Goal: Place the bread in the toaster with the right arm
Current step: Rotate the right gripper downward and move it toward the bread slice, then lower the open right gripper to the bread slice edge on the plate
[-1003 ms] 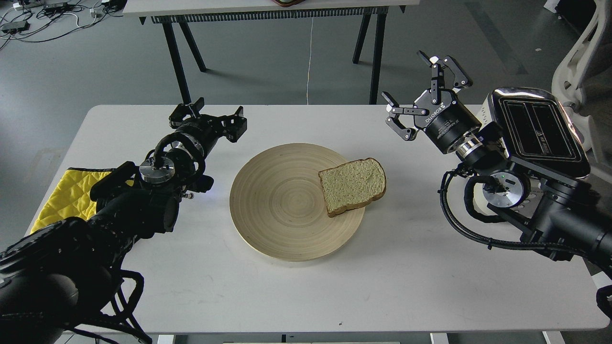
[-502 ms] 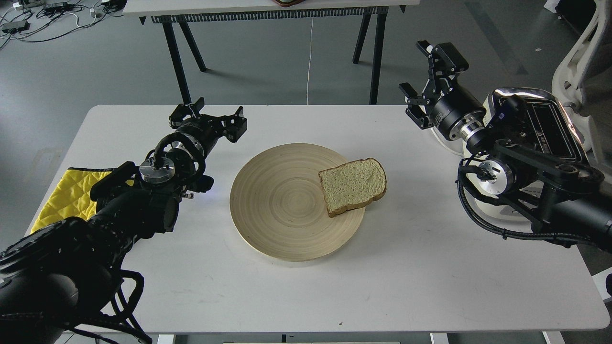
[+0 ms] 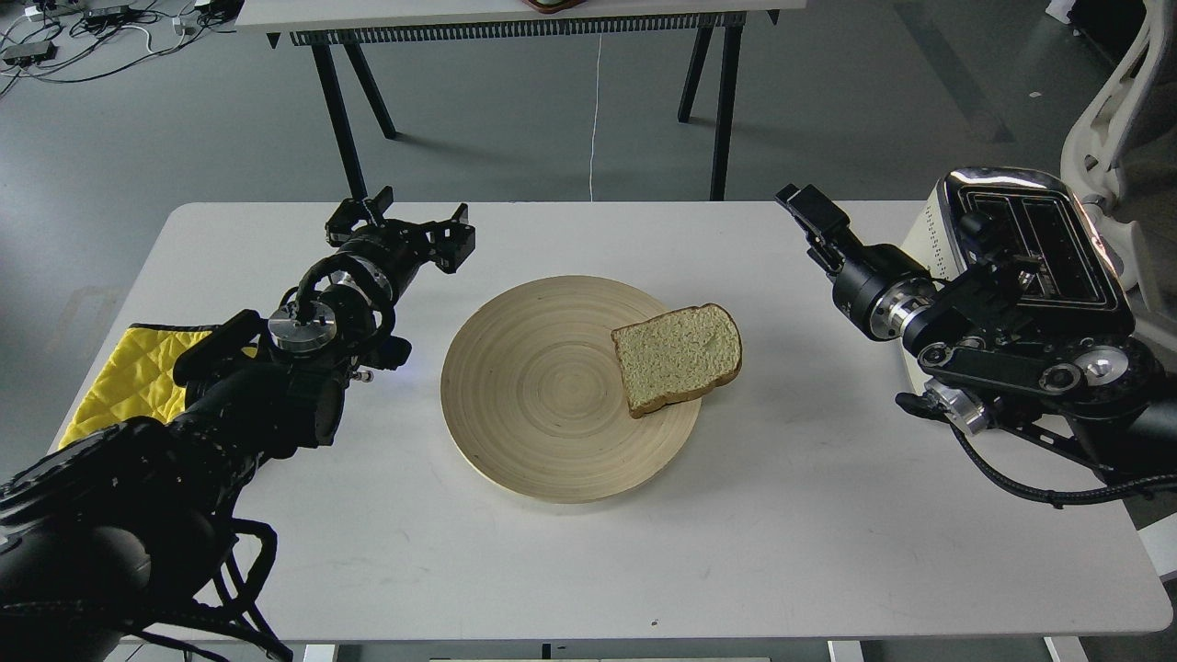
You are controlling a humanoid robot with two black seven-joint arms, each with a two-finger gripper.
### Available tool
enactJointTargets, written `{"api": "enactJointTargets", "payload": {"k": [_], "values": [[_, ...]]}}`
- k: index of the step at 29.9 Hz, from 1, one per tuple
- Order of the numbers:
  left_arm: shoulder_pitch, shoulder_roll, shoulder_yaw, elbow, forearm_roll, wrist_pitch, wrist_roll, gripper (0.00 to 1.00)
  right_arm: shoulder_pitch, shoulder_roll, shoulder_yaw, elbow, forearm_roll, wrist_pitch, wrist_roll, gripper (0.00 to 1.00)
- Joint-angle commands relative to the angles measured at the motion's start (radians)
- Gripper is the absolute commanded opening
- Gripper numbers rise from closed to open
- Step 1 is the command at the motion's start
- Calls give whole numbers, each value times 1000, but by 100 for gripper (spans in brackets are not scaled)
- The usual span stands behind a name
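Note:
The bread (image 3: pixel 678 359) lies flat on the right rim of a round wooden plate (image 3: pixel 533 405), its corner reaching over the edge. The cream-white toaster (image 3: pixel 1034 230) with a chrome top stands at the table's right edge, partly behind my right arm. My right gripper (image 3: pixel 800 202) is well above the table, left of the toaster and up-right of the bread, not touching either. It is seen edge-on, so its fingers cannot be told apart. My left gripper (image 3: pixel 402 222) is open and empty at the far left of the plate.
A yellow quilted cloth (image 3: pixel 119 372) lies at the table's left edge under my left arm. A second table's black legs (image 3: pixel 340 110) stand behind. A white chair (image 3: pixel 1117 101) is beside the toaster.
My right arm has swung down and turned. Its gripper dropped from above the toaster's left side to well above the table, now edge-on. Bread and left arm have not moved.

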Motion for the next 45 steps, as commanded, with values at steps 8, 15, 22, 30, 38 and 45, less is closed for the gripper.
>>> {"api": "enactJointTargets", "payload": {"k": [8, 15, 22, 30, 38, 45], "values": [[0, 0, 0, 0, 0, 0, 0, 100, -59, 95, -39, -56, 4, -5, -2, 98], [0, 0, 0, 0, 0, 0, 0, 100, -97, 158, -39, -70, 4, -18, -2, 97], [0, 0, 0, 0, 0, 0, 0, 100, -104, 169, -42, -67, 0, -18, -3, 93], [0, 0, 0, 0, 0, 0, 0, 100, -104, 178, -65, -65, -7, -16, -15, 82], [0, 0, 0, 0, 0, 0, 0, 100, -104, 183, -73, -65, -7, -13, -25, 80], [0, 0, 0, 0, 0, 0, 0, 100, -104, 183, -73, -59, -7, -10, -22, 68]]}}
